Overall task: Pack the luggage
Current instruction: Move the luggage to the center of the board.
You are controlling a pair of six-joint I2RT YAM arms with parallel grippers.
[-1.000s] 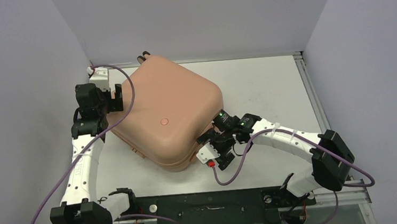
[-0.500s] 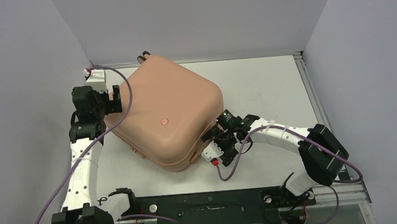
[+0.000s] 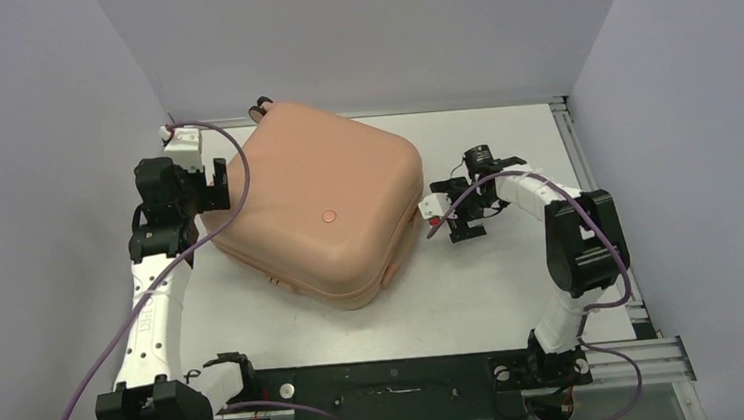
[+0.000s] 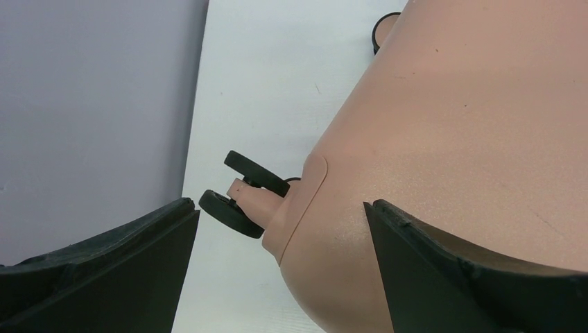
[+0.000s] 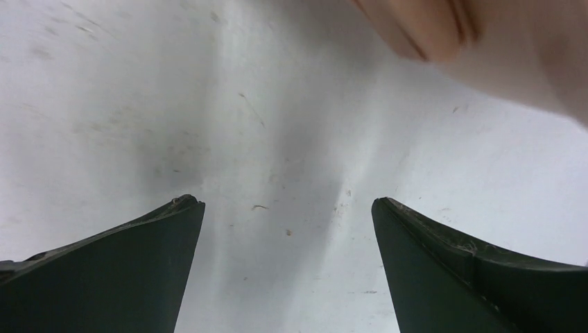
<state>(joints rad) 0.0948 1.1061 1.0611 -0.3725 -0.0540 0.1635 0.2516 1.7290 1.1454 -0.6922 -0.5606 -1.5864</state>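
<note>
Luggage (image 3: 318, 214) lies flat and closed on the surface (image 3: 504, 149), left of the middle, turned so that one corner points toward the near edge. Its round dot (image 3: 327, 215) faces up.

The left pincer (image 4: 277, 203) is wide open and holds nothing. Its two fingers stand on both sides of the far left corner, close to a wheel (image 4: 236, 211) that sticks out there. I cannot tell if a finger touches the luggage. The right pincer (image 5: 288, 201) is wide open and empty too. It is just beside the right edge of the luggage, over bare surface and not touching.

I judge that the packing is nearly complete, and that the step is to press the two halves fully together or to set the luggage straight. To do it well, each arm should push on the smooth pink side, not on the wheel, because a wheel can turn away and the finger can slip. Both sides should push slowly and with equal force, otherwise the luggage may rotate on the surface. The seam (image 5: 414, 43) should be checked afterwards.
</note>
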